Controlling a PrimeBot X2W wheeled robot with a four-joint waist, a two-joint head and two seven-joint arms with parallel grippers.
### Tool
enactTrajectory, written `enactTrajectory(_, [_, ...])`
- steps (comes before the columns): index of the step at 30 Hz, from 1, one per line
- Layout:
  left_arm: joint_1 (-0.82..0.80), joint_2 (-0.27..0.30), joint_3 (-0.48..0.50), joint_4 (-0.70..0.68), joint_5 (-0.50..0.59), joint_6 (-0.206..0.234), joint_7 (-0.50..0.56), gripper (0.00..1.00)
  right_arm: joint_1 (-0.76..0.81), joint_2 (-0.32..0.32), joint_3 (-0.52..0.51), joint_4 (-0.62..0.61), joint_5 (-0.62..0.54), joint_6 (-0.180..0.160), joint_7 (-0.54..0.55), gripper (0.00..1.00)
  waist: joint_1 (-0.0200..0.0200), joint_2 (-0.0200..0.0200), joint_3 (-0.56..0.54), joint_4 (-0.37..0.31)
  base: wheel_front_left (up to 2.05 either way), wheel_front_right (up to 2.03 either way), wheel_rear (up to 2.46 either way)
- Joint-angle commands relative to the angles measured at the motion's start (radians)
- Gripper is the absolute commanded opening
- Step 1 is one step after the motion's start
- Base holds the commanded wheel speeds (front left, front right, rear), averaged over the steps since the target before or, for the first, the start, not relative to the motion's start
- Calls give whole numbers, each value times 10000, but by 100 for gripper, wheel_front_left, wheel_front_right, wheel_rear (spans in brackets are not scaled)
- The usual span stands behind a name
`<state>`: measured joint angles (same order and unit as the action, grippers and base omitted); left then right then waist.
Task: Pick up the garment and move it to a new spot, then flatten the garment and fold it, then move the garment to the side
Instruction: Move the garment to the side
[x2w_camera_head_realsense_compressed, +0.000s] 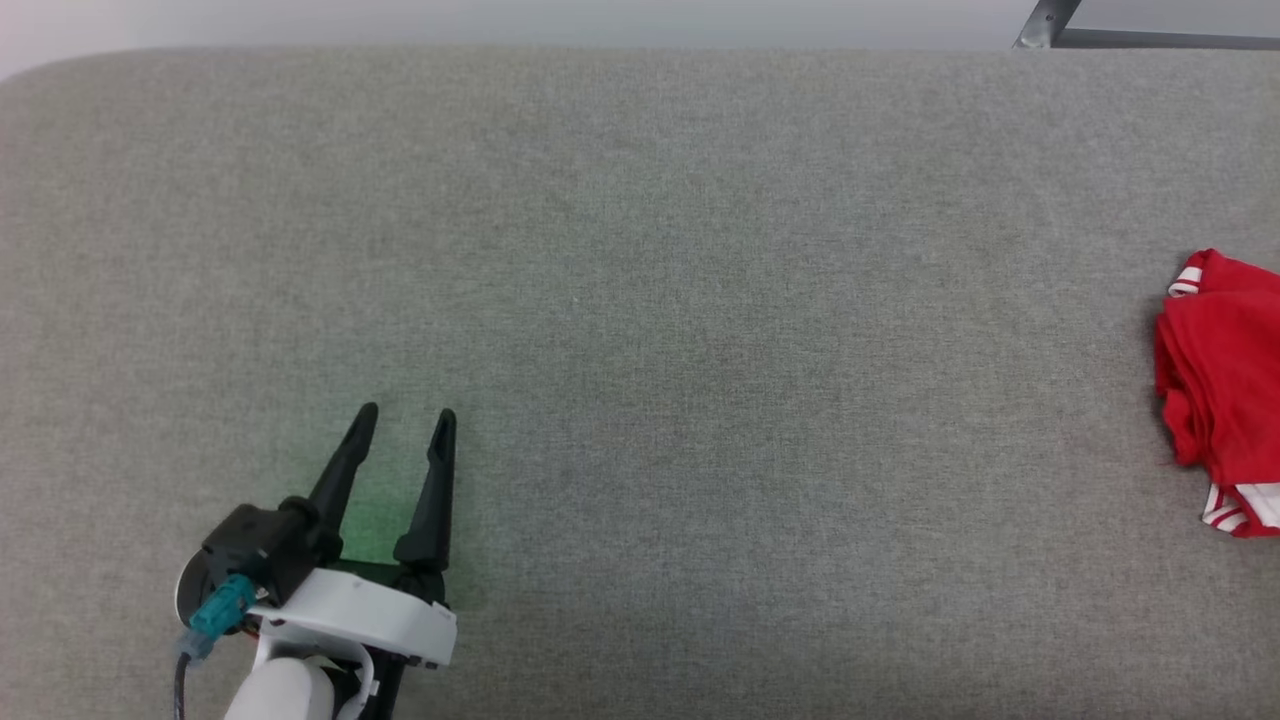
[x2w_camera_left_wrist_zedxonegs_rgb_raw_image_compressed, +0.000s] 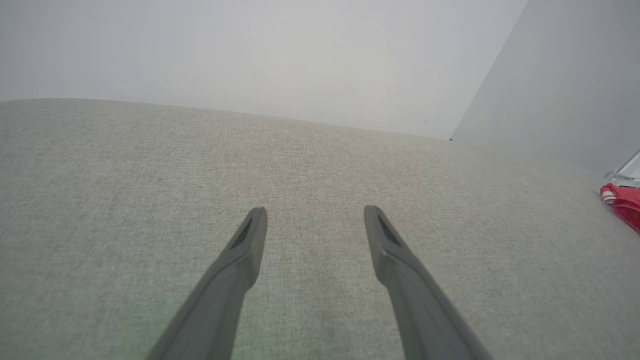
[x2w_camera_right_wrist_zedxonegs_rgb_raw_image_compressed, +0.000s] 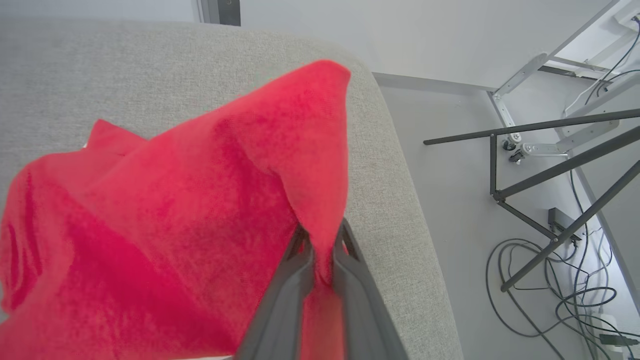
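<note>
The garment is a bunched red heap with red-white striped trim at the right edge of the head view, cut off by the frame. In the left wrist view a bit of the garment shows at the far right. My right gripper is shut on a fold of the garment, whose red cloth rises into a peak between the two fingers. My left gripper rests at the lower left of the grey surface, open and empty, far from the cloth; its fingers stand well apart.
The grey fabric surface spreads wide, with a rounded right edge. Beyond that edge lie a pale floor, a dark metal frame and loose cables. A metal bracket stands at the back right.
</note>
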<state>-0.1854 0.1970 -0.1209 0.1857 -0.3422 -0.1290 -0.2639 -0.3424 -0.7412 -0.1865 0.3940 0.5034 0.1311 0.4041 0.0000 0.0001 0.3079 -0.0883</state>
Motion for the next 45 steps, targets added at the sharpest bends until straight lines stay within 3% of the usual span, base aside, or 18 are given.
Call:
enactTrajectory(1, [-122, 67, 1, 19, 9, -17, 3, 100, -159, 88, 94, 139, -241, -8, -160, 0, 0, -1, 58, 6, 0, 0, 0])
enactTrajectory(12, [-188, 144, 33, 51, 17, -22, 3, 100, -495, 294, 221, 711, -633, -9, -636, 0, 0, -1, 115, -34, 0, 0, 0])
enactTrajectory(13, [-191, 145, 25, 51, 29, -22, 3, 100, -543, 298, 243, 746, -649, -8, -665, 8, 0, -1, 105, -38, 0, 0, 0])
enactTrajectory(14, [-201, 147, 17, 54, 37, -23, 3, 100, -583, 306, 260, 788, -662, -8, -684, 38, 0, -1, 94, -41, 0, 0, 0])
enactTrajectory(15, [-223, 153, 5, 51, 55, -23, 3, 100, -612, 318, 279, 836, -671, -8, -715, 49, 0, -1, 80, -44, 0, 0, 0])
enactTrajectory(16, [-249, 159, 0, 35, 85, -23, 3, 100, -628, 325, 291, 880, -700, -8, -737, 73, 0, -1, 62, -45, 0, 0, 0])
enactTrajectory(18, [-262, 158, -32, 35, 128, -24, 3, 100, -609, 367, 332, 977, -749, -8, -788, 99, 0, -1, -5, -41, 0, 0, 0])
enactTrajectory(27, [-133, 126, 155, -215, 75, -24, 3, 100, -652, 583, 693, 895, -646, -8, -1276, 100, 0, -1, -648, 17, 0, 0, 0])
enactTrajectory(36, [50, 391, 190, 58, -45, -25, 3, 100, -417, 1492, 2348, 110, 181, -9, -2001, 100, 0, -1, -1566, 131, 0, 0, 0])
enactTrajectory(45, [341, 846, 73, 445, -269, -26, 3, 100, -434, 2500, 3791, -381, 90, -9, -3153, 100, 0, -1, -2415, 210, 0, 0, 0])
